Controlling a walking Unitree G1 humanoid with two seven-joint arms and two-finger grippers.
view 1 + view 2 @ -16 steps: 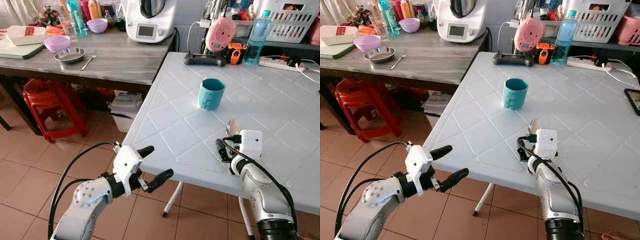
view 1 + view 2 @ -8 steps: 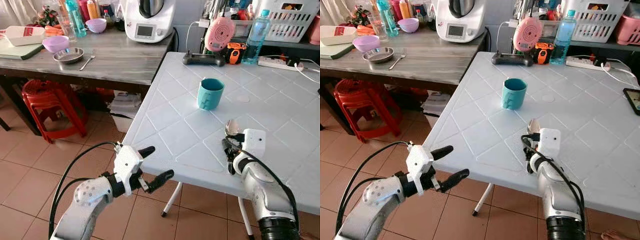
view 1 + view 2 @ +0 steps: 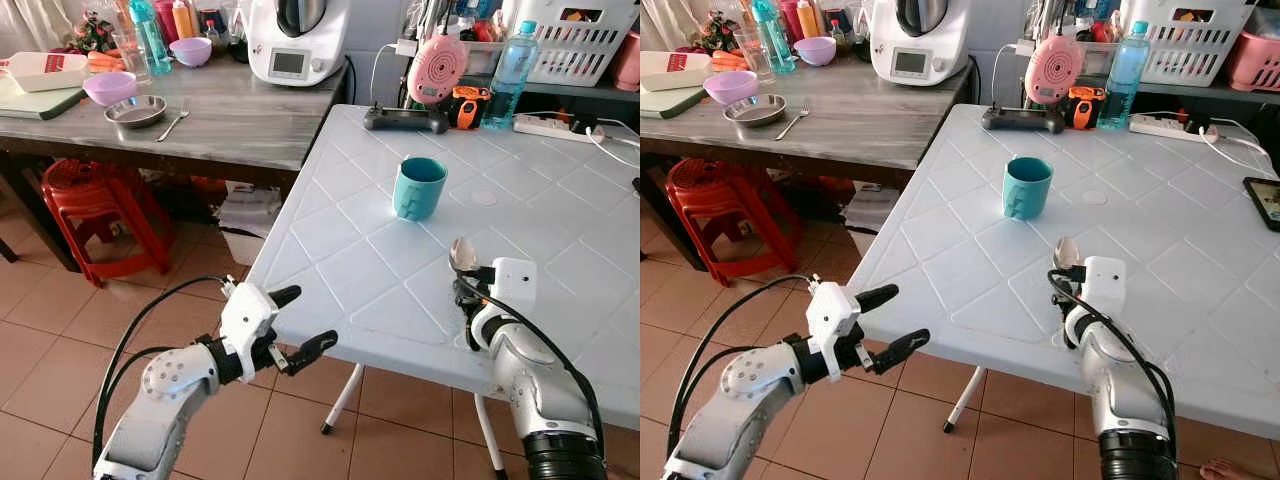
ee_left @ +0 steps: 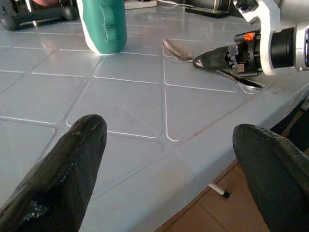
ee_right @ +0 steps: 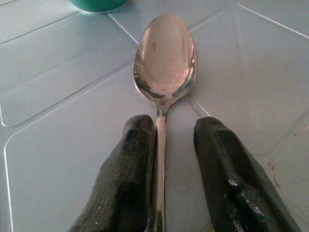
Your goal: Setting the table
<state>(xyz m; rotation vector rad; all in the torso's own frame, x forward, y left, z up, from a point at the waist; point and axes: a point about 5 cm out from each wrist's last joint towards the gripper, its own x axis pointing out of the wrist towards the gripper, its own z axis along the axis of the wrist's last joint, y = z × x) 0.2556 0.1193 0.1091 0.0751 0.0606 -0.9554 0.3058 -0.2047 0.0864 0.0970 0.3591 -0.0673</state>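
Note:
A steel spoon (image 5: pixel 165 53) lies flat on the white plastic table (image 3: pixel 340 260), bowl pointing toward the teal cup (image 3: pixel 419 188). My right gripper (image 5: pixel 176 126) rests low over the spoon's handle near the table's front edge. It is open: one finger touches the handle and the other stands apart from it. The spoon's bowl (image 3: pixel 462 255) sticks out just ahead of that gripper (image 3: pixel 468 290). My left gripper (image 3: pixel 305 318) hangs open and empty beside the table's front left corner, above the tiled floor.
A grey wooden table at the left holds a steel bowl (image 3: pixel 138 109), a fork (image 3: pixel 177 122) and a purple bowl (image 3: pixel 112 87). Red stools (image 3: pixel 95 205) stand under it. A controller (image 3: pixel 405 119), water bottle (image 3: pixel 510 62) and power strip (image 3: pixel 545 126) line the white table's far side.
My right wrist has shifted slightly to the right while the spoon stays on the table. My left gripper has drifted a little left.

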